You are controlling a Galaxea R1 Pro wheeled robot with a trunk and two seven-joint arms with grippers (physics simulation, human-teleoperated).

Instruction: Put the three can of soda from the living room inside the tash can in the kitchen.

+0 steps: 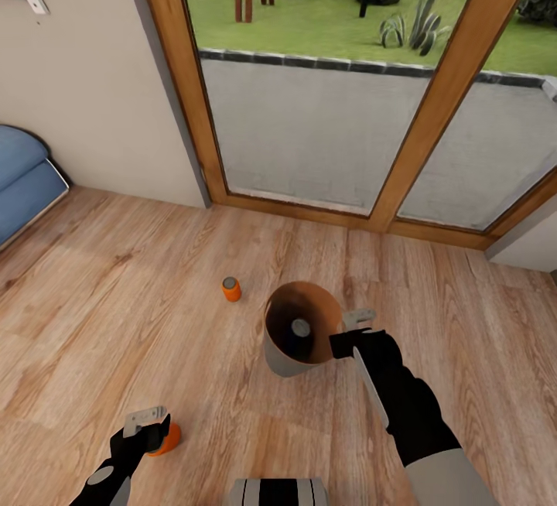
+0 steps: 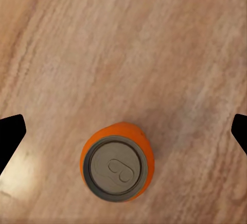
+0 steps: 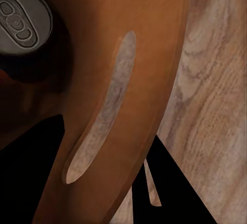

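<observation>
From the head view, the tash can [image 1: 298,355] stands on the reddish-brown wood floor [image 1: 116,320] in front of the wood-framed glass garden doors [image 1: 325,80]; it is pale grey outside and brown-orange inside, and a can with a silvery-grey top [image 1: 300,328] sits down within it; its body colour is too dark to tell. The right hand [image 1: 354,332] is at the bin's rim on the robot's right side, its fingers either side of the wall, pinching the rim. An orange can [image 1: 231,288] stands upright on the floor just beside the bin, toward the robot's left, apart from it. A second orange can [image 1: 165,438] stands nearer the robot, touching or just behind the left hand [image 1: 145,422]; from here I cannot tell how that hand's fingers stand. A blue sofa [image 1: 23,181] shows at the left edge, against the pale wall [image 1: 85,65].

In the left wrist view, the second orange can [image 2: 117,168] stands upright on the floor, its grey top facing the camera; the left hand's dark fingertips [image 2: 10,136] sit wide apart, spread, with the can between them and touching neither.

In the right wrist view, the bin's brown-orange inner wall [image 3: 128,80] runs between the right hand's dark fingers [image 3: 175,188], one inside and one outside, closed on the rim; the can inside [image 3: 23,23] lies deep in the shadowed bottom.
</observation>
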